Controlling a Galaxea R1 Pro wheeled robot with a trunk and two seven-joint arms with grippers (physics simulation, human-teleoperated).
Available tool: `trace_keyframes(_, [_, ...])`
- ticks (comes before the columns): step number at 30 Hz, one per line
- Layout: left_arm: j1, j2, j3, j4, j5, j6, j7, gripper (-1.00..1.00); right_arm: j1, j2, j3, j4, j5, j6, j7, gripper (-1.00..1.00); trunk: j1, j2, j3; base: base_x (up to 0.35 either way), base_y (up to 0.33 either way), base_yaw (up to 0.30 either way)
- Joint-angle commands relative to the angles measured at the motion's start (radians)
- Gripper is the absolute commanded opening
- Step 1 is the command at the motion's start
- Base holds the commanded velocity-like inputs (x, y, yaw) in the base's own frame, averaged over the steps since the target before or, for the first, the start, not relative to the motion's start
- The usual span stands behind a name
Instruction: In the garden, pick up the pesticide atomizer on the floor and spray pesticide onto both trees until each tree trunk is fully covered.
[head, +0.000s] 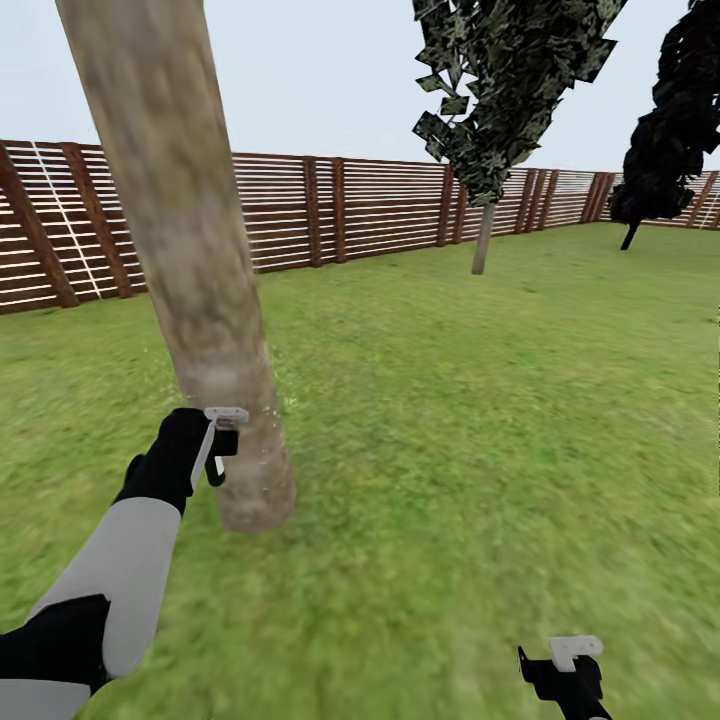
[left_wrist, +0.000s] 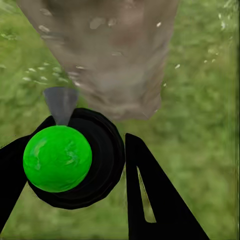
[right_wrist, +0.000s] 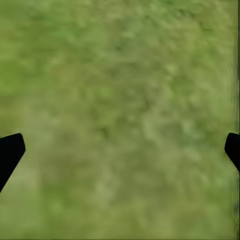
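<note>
The robot's left arm (head: 120, 560), grey-sleeved with a black wrist, reaches forward and slightly inward across the lawn (head: 480, 420), its left gripper (head: 218, 445) held just beside the flared base of the near tree trunk (head: 190, 250). In the left wrist view the left gripper's black fingers (left_wrist: 150, 200) are clamped on the pesticide atomizer (left_wrist: 75, 160), a black-bodied sprayer with a bright green ball on top and a grey nozzle (left_wrist: 61, 104) aimed at the bark. Tiny whitish specks of pesticide (left_wrist: 100, 22) dot the mottled beige-grey bark and drift over the grass alongside it. The trunk leans slightly to the left in the head view and rises out of the top of the picture. To the right, the second tree (head: 484, 235) stands well apart, near the fence, its thin pale trunk topped by dark blocky foliage. Farther right, a dark narrow tree (head: 670, 130) stands by the far corner of the garden. At lower right in the head view the right gripper (head: 565, 665) hangs low over open grass; in the right wrist view its two black fingertips (right_wrist: 10, 150) sit at opposite edges of the picture, spread wide apart with nothing between them but blurred green turf. A brown horizontal-slat wooden fence (head: 380, 205) rings the lawn beneath a pale, overcast sky.
</note>
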Motion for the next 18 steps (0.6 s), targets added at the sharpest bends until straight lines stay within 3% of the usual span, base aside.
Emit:
trace_keyframes(1, [-0.001, 0.001, 0.000, 0.000, -0.001, 0.001, 0.000, -1.00, 0.000, 0.000, 0.000, 0.000, 0.000, 0.000, 0.000, 1.00, 0.000, 0.000, 0.000, 0.000, -0.273, 0.001])
trace_keyframes(11, [-0.003, 0.005, 0.000, 0.000, -0.001, 0.006, 0.000, -1.00, 0.000, 0.001, 0.000, 0.001, 0.000, 0.000, 0.000, 1.00, 0.000, 0.000, 0.000, 0.107, -0.257, 0.010])
trace_keyframes(18, [0.001, 0.008, -0.003, -0.072, -0.001, 0.011, -0.001, -1.00, 0.000, 0.002, 0.000, 0.002, 0.000, 0.000, 0.000, 1.00, 0.000, 0.000, 0.000, 0.180, -0.158, 0.244])
